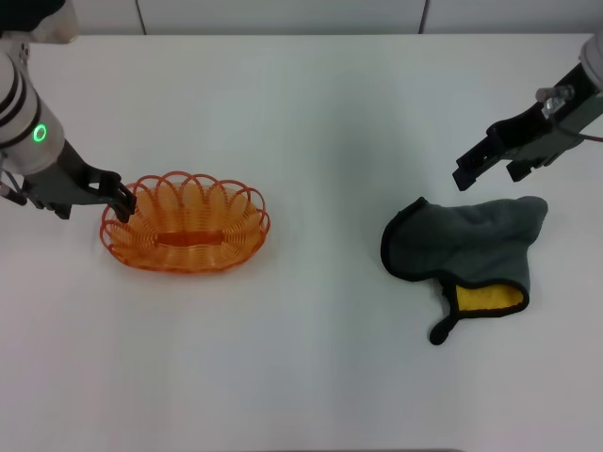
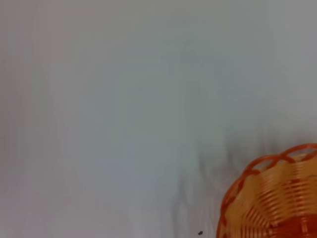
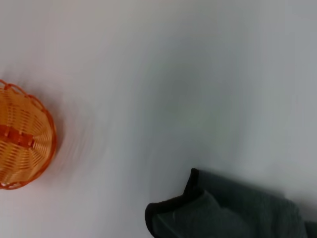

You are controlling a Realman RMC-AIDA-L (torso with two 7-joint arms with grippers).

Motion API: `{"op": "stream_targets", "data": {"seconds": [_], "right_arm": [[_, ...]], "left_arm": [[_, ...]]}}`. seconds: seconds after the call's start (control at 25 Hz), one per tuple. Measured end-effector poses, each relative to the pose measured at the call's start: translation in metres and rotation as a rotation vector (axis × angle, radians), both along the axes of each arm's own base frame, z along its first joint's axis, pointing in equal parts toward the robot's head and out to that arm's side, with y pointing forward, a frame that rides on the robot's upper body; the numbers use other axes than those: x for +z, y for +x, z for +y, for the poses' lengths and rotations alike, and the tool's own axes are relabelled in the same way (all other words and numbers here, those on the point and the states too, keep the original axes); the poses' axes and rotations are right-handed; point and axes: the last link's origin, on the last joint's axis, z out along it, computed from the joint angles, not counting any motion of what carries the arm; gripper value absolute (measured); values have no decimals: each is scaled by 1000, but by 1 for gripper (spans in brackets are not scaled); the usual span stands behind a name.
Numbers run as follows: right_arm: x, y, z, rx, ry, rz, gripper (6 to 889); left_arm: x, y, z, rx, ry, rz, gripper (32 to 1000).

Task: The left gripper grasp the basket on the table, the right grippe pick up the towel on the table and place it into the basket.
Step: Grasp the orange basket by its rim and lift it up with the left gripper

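A white table (image 1: pixel 311 122) holds one orange wire basket (image 1: pixel 186 223) on the robot's left and one dark grey towel (image 1: pixel 466 240) on its right, the two well apart. The towel lies crumpled, with a yellow patch (image 1: pixel 488 299) and a small black loop (image 1: pixel 441 330) at its near edge.

The left gripper (image 1: pixel 121 199) is at the basket's left rim, touching or nearly so; its fingers are open and do not hold the wire. The right gripper (image 1: pixel 490 165) hovers above the table just beyond the towel's far edge, not touching it; its fingers stand wide open.

Risks, as I judge them: the light basket may slide or tip if the left fingers only nudge the rim. The soft towel may be pinched by one thin fold and slip free, or drape over the scalloped rim instead of dropping inside.

Count: one basket, one towel, two grippers.
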Motion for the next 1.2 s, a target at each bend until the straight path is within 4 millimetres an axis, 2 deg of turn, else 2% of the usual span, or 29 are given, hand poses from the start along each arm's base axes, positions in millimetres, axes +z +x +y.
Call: {"op": "stream_targets", "data": {"seconds": [0.4, 0.84, 1.2], "right_arm": [[0, 2, 0, 4, 3, 0, 816], [0, 3, 1, 7, 11, 7, 817], [-2, 4, 1, 1, 8, 10, 817]], "left_arm": [[-19, -18, 7, -3, -18, 6, 788], [-35, -21, 7, -14, -45, -21, 713], [-38, -22, 8, -22, -48, -19, 652]]}}
